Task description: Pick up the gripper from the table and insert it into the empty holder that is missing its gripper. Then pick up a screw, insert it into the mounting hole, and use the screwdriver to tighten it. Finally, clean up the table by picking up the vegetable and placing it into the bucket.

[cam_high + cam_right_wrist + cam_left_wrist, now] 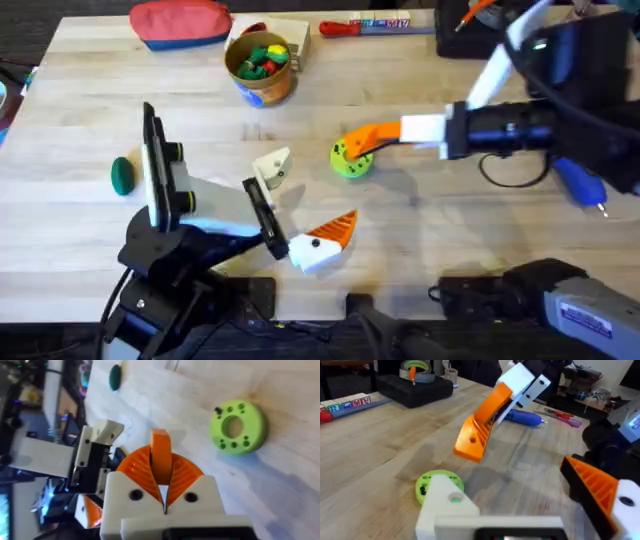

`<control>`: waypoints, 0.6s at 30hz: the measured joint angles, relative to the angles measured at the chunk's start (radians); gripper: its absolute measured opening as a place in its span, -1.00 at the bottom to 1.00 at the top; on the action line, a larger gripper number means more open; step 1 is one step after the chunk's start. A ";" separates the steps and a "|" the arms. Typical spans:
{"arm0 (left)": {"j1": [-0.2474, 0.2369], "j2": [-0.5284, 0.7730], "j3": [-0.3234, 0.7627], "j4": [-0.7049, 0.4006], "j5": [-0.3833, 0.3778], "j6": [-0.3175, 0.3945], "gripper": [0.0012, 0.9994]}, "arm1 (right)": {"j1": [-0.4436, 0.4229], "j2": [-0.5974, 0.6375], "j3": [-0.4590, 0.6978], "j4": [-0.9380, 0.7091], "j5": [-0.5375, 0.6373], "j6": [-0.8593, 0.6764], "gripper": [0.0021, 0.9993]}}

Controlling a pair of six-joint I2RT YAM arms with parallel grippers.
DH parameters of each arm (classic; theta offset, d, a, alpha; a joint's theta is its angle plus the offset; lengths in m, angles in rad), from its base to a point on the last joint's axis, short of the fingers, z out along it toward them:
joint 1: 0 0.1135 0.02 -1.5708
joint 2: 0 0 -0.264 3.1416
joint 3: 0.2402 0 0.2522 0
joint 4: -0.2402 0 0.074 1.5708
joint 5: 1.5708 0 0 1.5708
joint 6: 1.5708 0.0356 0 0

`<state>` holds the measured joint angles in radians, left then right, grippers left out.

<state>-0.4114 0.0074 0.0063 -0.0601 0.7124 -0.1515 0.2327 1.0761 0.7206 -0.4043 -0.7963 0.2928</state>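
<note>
**Orange pad held in the air beside the green disc; holder empty**

The right tool (405, 130) is clamped on the orange pad (365, 138). In the right wrist view its two ribbed fingers (135, 467) press against the pad's flat sides, and only the pad's narrow top edge sticks out. From above, the pad's free end overlaps the green disc (350, 160). The left wrist view shows the pad tilted and hanging clear of the surface, just beside the disc. There the disc is half hidden behind the empty holder (445, 505).

The left tool (318, 187) stands wide apart and grips nothing. One of its fingers is the bare white holder, and the other carries its own orange pad. A dark speck sits on the disc's rim, too small to identify.

The vegetable (122, 175) lies on the surface to the left, near the left arm. The bucket (262, 65) stands at the far side with small coloured pieces inside, beside a red pouch (180, 22). The screwdriver (580, 185) lies at the right, its upper end covered by the right arm.
</note>
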 joint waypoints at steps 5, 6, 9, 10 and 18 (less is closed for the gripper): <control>0.000 0.000 0.000 0.000 0.000 0.000 0.98 | 0.100 0.114 -0.004 0.137 -0.142 0.169 -1.00; 0.000 0.000 0.000 0.000 0.001 0.000 0.97 | 0.110 0.129 -0.004 0.154 -0.164 0.195 -1.00; 0.000 0.000 0.000 0.000 0.001 0.000 0.97 | 0.128 0.174 -0.004 0.200 -0.223 0.276 -1.00; 0.000 0.000 0.000 0.000 0.001 0.000 0.97 | 0.132 0.188 -0.004 0.212 -0.240 0.299 -1.00; 0.000 0.000 0.000 0.000 0.001 0.000 0.98 | 0.176 0.255 -0.005 0.274 -0.317 0.431 -1.00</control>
<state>-0.4114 0.0071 0.0063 -0.0601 0.7136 -0.1516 0.4089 1.3307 0.7159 -0.1306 -1.1136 0.7242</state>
